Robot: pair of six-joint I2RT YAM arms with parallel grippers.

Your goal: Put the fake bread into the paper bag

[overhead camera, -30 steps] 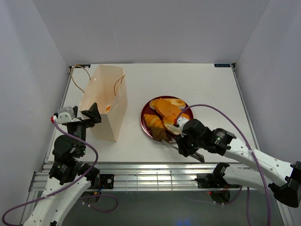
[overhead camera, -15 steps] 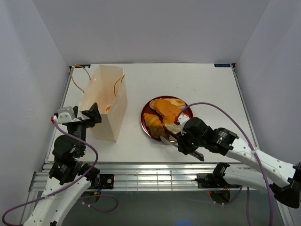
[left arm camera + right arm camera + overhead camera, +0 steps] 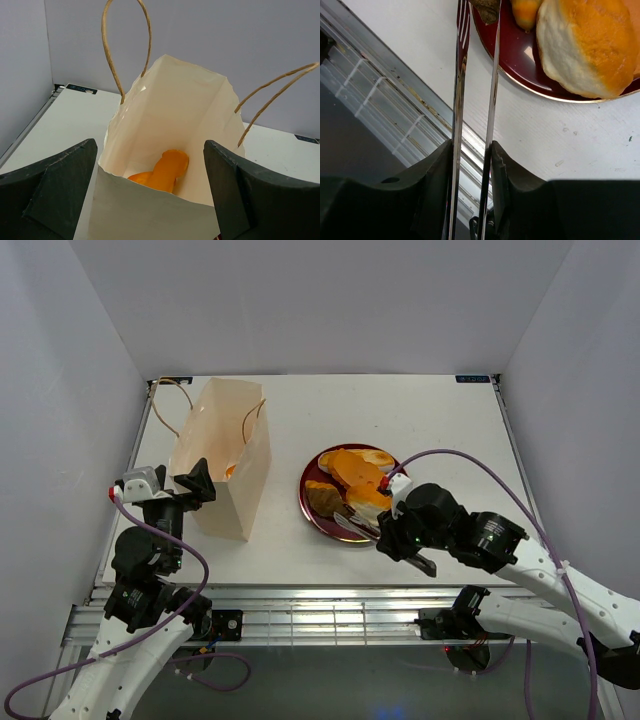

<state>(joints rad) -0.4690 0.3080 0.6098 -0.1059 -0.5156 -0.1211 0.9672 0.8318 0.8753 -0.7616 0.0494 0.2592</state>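
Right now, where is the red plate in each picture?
Top external: the red plate sits mid-table, to the right of the paper bag.
Left wrist: not in it; the bag fills that view.
Right wrist: the plate's rim curves across the top right.
Shared landmark: the metal tongs, whose tips reach the plate's rim in both the top and right wrist views.

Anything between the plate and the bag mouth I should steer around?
Nothing lies on the white table between the dark red round plate and the tall cream paper bag. Its mouth stands open; only a thin brown cord handle rises at the plate-side rim. The open left pincer flanks the near wall.
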